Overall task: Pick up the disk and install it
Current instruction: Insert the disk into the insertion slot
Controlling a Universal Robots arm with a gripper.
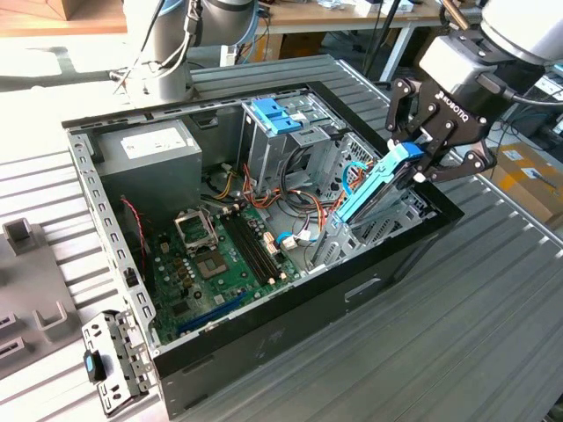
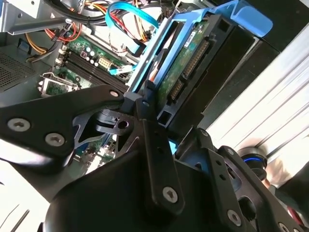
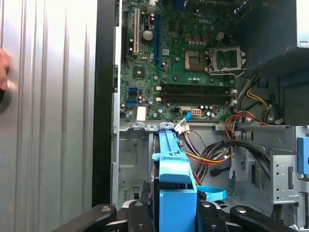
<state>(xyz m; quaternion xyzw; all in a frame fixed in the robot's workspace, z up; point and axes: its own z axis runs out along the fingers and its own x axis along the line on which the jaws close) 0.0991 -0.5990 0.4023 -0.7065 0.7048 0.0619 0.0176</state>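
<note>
My gripper (image 1: 415, 163) is shut on the disk (image 1: 374, 189), a dark flat drive framed by bright blue rails. The disk hangs tilted, its lower end dipping into the metal bay at the end of the open computer case (image 1: 264, 345) on the exterior view's right. In the second wrist view the black fingers (image 2: 145, 121) clamp the disk (image 2: 188, 63) by its blue rail, with the green circuit side showing. In the first wrist view the disk (image 3: 171, 164) points edge-on toward the motherboard (image 3: 183, 92).
A grey power-supply box (image 1: 149, 154) fills the case's far corner. A blue bracket (image 1: 277, 114) tops the drive cage. Orange and black cables and a thin blue cable (image 3: 212, 193) lie beside the bay. A hand (image 3: 4, 67) shows outside the case. Grey fixtures (image 1: 26, 237) stand on the ribbed table.
</note>
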